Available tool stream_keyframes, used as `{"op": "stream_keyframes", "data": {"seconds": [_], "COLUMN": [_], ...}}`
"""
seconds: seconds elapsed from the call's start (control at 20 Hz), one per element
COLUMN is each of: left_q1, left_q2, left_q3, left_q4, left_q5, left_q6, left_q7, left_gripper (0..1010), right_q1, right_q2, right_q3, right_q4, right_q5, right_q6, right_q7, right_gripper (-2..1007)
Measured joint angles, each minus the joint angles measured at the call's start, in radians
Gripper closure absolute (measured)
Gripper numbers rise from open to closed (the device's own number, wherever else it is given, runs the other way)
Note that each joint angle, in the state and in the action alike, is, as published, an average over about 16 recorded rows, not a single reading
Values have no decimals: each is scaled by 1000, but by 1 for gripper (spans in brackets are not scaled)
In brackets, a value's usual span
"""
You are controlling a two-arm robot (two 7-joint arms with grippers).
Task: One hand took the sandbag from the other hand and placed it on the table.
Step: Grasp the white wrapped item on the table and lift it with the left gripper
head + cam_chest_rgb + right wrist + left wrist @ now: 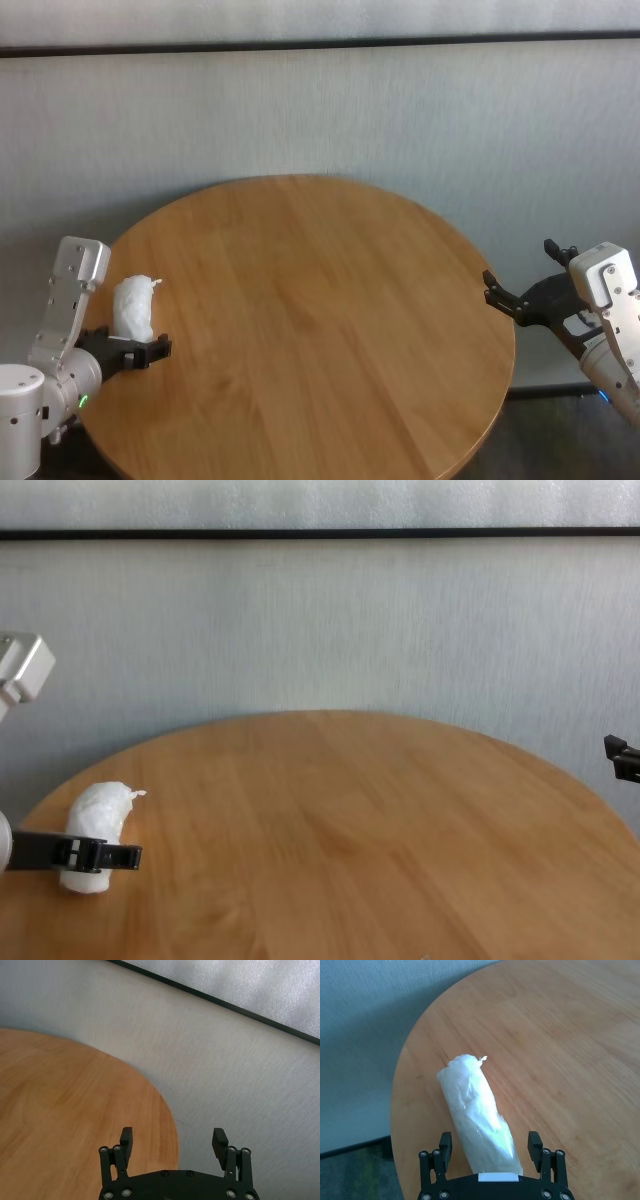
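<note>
The small white crinkled sandbag (476, 1112), a lumpy loaf-shaped pouch with a tied tip, is seen lying on the large round light-brown wooden table (320, 330) near its left edge, its near end set between the fingers of the black two-finger left gripper (491, 1146) on the silver wrist with the green ring. That gripper's jaws are spread wide, one on either side of the pouch; a gap shows between at least one finger and the bag, so nothing is judged to be pinched. Well apart, beyond the table's right rim, the black two-finger right gripper (173, 1141) is held in the air, its jaws likewise spread and empty. The sandbag is thus judged to be resting on the table already, so either the grasp has not yet been made or the placing is done; which cannot be told. If a pick-up is next, the left jaws must be closed squarely on the soft pouch before lifting.
</note>
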Motion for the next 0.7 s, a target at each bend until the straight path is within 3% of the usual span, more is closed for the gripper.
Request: {"op": "stream_keyframes", "data": {"seconds": [0.7], "left_q1": [-2], "left_q2": [-15], "left_q3": [-16], "left_q4": [9], "left_q5": [35], "left_q6": [4], "left_q7": [-6], "left_gripper": [9], "right_q1": [0], "right_q2": [0], "right_q3": [0], "right_q4": [0], "right_q5": [0], "right_q6": [0], "right_q7": [0], "right_gripper": [4]}}
